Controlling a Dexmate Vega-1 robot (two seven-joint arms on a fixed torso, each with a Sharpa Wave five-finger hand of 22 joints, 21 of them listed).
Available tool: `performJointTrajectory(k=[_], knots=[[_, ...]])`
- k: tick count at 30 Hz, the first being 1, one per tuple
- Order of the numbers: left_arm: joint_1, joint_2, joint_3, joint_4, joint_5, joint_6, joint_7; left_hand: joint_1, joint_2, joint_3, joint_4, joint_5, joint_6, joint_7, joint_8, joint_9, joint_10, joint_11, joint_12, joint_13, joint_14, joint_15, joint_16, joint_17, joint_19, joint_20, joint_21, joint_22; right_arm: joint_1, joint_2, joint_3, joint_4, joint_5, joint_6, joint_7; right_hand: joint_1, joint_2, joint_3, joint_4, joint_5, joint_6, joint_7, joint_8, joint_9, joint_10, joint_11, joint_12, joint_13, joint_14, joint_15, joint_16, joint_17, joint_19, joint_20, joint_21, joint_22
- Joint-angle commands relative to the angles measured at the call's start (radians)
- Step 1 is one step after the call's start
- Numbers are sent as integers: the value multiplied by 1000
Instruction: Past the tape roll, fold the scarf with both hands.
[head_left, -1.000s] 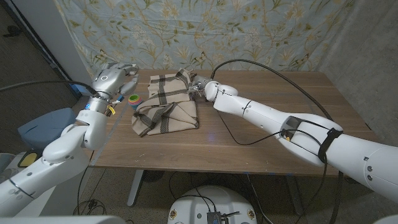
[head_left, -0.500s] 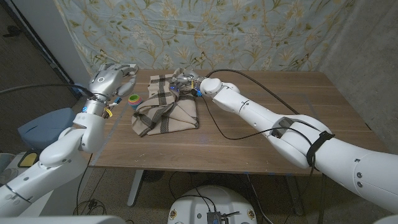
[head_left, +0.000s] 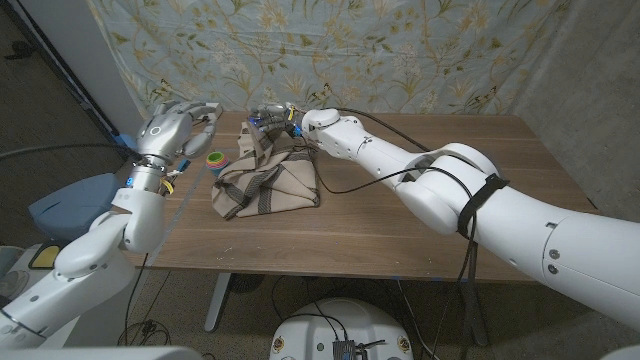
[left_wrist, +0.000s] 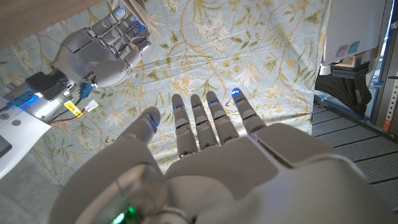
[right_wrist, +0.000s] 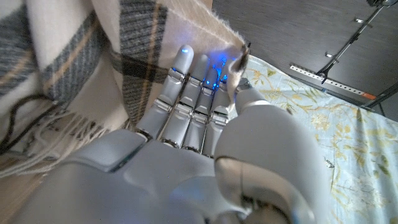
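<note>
Right hand (head_left: 275, 122) reaching far across the brown wooden tabletop (head_left: 420, 200) to the far edge, arm stretched out long from the lower right corner. Fingers (right_wrist: 186, 93) straight and close together in the right wrist view, laid against the cloth, with a fringed edge pinched between thumb and fingers. That edge of the beige wool scarf with dark plaid stripes (head_left: 265, 180) lifted off the tabletop at the hand.

Left hand (head_left: 178, 125) raised above the left end of the tabletop, palm side towards the scarf, holding nothing. Fingers (left_wrist: 211, 115) spread apart and extended in the left wrist view; right hand also visible there (left_wrist: 102, 46), seen against the pale blue floral backdrop curtain (left_wrist: 249, 50).

One scarf, bunched in a loose heap on the left half of the tabletop, far corner pulled up. One small tape roll with green and pink sides (head_left: 214, 160) on the tabletop just left of the scarf, near the left hand. One black cable (head_left: 400, 105) looping over the tabletop along the right arm.

No readable writing or labels.
</note>
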Motion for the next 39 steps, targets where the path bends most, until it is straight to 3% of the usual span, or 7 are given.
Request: performJointTrajectory(k=[1, 3, 14, 20, 22, 25, 39], knots=[[41, -60, -53, 11, 2, -81, 41, -5, 6, 7, 5, 1, -3, 1, -2, 2, 2, 2, -3, 3, 12, -8, 1, 3, 8, 1, 10, 3, 102, 80, -247, 112, 286, -96, -135, 6, -4, 14, 1, -3, -13, -1, -6, 1, -12, 4, -8, 1, 11, -32, -5, -2, 18, -12, 16, 4], [44, -70, -60, 15, 3, -96, 50, -6, 6, 7, 7, 1, -4, 2, -2, 2, 3, 2, -3, 3, 12, -7, 1, 3, 8, 2, 10, 3, 131, 61, -436, 112, 536, -101, -135, 4, -5, 16, 4, -4, -17, -2, -9, 1, -14, 3, -11, -1, 14, -35, -7, -4, 27, -20, 23, 4], [44, -128, -106, 65, -58, -237, 95, -19, 4, 3, 22, -2, -23, 2, -10, 2, 2, 7, -7, 3, 27, -4, 6, 7, 14, 8, 12, 4, 145, 90, -458, 124, 693, -101, -135, 13, 1, 50, 14, 1, -58, -1, -34, 1, -28, 16, -30, -4, 33, -66, -39, -37, 94, -102, 84, 5], [13, -129, -89, 97, -55, -255, 80, -22, 8, 7, 28, -2, -32, -1, -13, 2, 1, 9, -9, 4, 31, -1, 6, 7, 18, 10, 14, 4, 151, 78, -437, 105, 921, -101, -135, 26, -9, 240, 52, -3, -481, -33, -193, 0, -314, 79, -172, -41, -224, 34, -173, -122, -52, -36, 88, -18], [2, -121, -77, 95, -39, -229, 54, -23, 10, 8, 31, -1, -33, 0, -13, 2, 3, 10, -9, 4, 35, -2, 8, 8, 21, 7, 15, 4, 145, 75, -420, 103, 943, -101, -135, -75, -91, 200, 16, 4, -767, -70, -198, -12, -483, 105, -177, -66, -420, 87, -201, -156, -245, 39, -1, -25], [-26, -117, -41, 86, 3, -145, 15, -8, -28, -2, -7, -3, -40, -7, -13, 1, 9, 4, -11, 4, 44, -11, 5, 1, 30, -5, 18, 5, 132, 68, -370, 103, 943, -101, -135, -336, -132, 58, 94, -23, -957, -246, -192, -24, -591, 29, -164, -99, -557, 100, -182, -187, -457, 177, -141, -24], [-269, -177, 165, 162, -38, 243, -84, -71, -149, -122, -51, -8, -159, 22, -7, 1, -15, 48, -20, 11, 138, 24, 27, 10, 226, -11, 99, 18, 163, -40, -400, 103, 875, -101, -135, -527, -161, -41, 148, 3, -917, -163, -148, -29, -587, 43, -148, -120, -603, 174, -181, -243, -539, 269, -270, -23]])
